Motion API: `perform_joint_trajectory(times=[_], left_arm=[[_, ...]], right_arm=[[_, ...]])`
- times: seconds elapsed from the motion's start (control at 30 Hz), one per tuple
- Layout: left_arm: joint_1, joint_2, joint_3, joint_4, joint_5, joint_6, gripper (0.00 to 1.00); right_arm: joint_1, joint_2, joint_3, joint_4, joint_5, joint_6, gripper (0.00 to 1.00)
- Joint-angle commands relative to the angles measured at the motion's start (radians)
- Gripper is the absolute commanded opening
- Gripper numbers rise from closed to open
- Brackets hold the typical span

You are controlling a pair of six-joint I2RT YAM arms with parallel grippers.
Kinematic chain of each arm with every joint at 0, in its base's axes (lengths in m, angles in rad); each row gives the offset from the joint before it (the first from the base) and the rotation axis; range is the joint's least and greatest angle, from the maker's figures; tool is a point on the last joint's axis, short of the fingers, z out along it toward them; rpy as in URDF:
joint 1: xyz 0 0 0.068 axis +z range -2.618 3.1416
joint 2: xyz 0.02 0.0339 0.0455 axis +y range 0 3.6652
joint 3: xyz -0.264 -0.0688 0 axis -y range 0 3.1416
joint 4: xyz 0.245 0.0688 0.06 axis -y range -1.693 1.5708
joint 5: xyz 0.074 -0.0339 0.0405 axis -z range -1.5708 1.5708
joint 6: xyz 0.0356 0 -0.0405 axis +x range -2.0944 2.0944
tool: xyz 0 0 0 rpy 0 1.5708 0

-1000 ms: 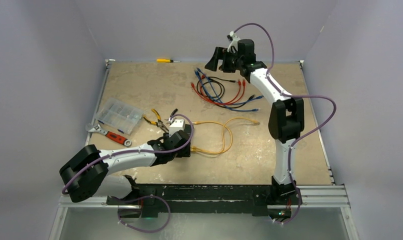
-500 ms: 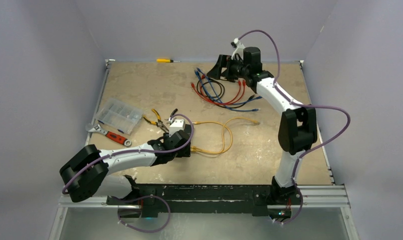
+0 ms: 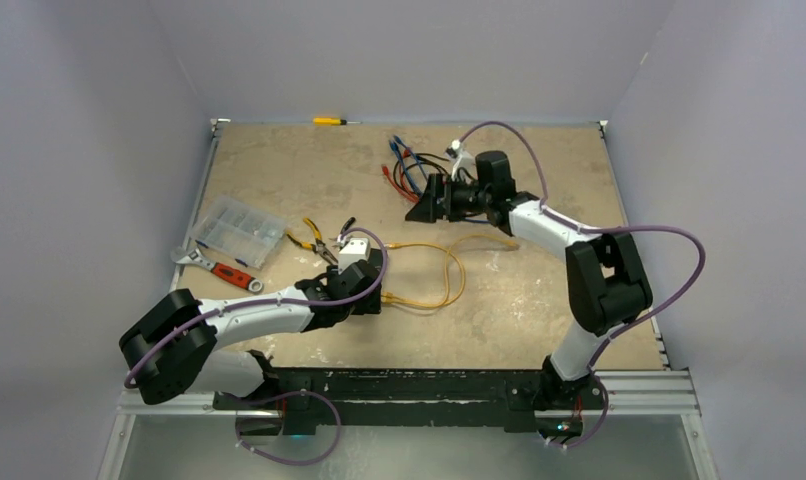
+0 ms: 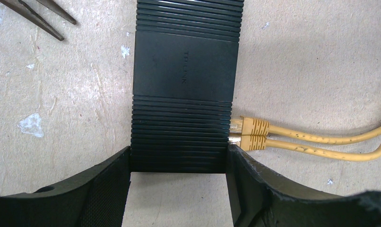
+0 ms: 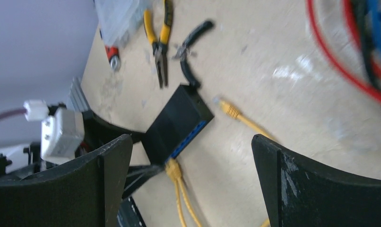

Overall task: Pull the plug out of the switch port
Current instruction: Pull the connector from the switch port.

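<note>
The switch [image 4: 184, 94] is a flat black ribbed box lying on the table. My left gripper [image 4: 179, 163] is shut on its near end, one finger against each long side. Two yellow plugs [image 4: 249, 134] sit side by side in ports on its right face, right next to my right-hand finger [image 4: 255, 179]. Their yellow cables [image 3: 449, 272] loop off to the right. My right gripper [image 3: 426, 204] hangs open above the table centre, apart from the switch and pointing toward it. In the right wrist view the switch [image 5: 177, 124] and both plugs [image 5: 173, 166] show between its wide-open fingers.
A loose yellow plug end [image 5: 229, 109] lies right of the switch. Yellow-handled pliers [image 3: 314, 240], a clear compartment box [image 3: 239, 230] and a red-handled wrench [image 3: 219, 268] sit to the left. A tangle of red, blue and black cables [image 3: 414, 170] lies at the back, a yellow screwdriver [image 3: 329, 120] by the wall.
My right arm has swung down and forward from the back wall to the table centre, past the cable tangle. The left arm and the switch have not moved.
</note>
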Motion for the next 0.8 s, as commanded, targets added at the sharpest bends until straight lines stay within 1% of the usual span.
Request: perform_joint_trajectory(times=[0.0,0.13,0.33,0.43,0.6,0.7,0.77], left_arm=[[-0.006,0.023,-0.04,-0.098,0.054,-0.018,0.0],[-0.006,0.015,-0.05,-0.081,0.066,-0.021,0.0],[-0.007,-0.008,-0.066,-0.061,0.082,-0.02,0.0],[-0.006,-0.034,-0.069,-0.06,0.082,-0.015,0.0],[-0.006,-0.085,-0.08,-0.047,0.087,-0.01,0.0],[-0.007,-0.102,-0.085,-0.04,0.093,-0.005,0.0],[-0.007,-0.109,-0.09,-0.036,0.094,-0.005,0.0]], right_arm=[[0.054,-0.05,-0.105,0.063,-0.043,0.001,0.98],[0.101,-0.048,-0.193,0.132,-0.067,0.042,0.97],[0.167,-0.019,-0.255,0.183,-0.103,0.076,0.94],[0.19,-0.005,-0.292,0.227,-0.125,0.098,0.88],[0.217,0.039,-0.306,0.248,-0.119,0.103,0.8],[0.221,0.069,-0.322,0.297,-0.141,0.122,0.69],[0.225,0.089,-0.332,0.333,-0.164,0.141,0.66]])
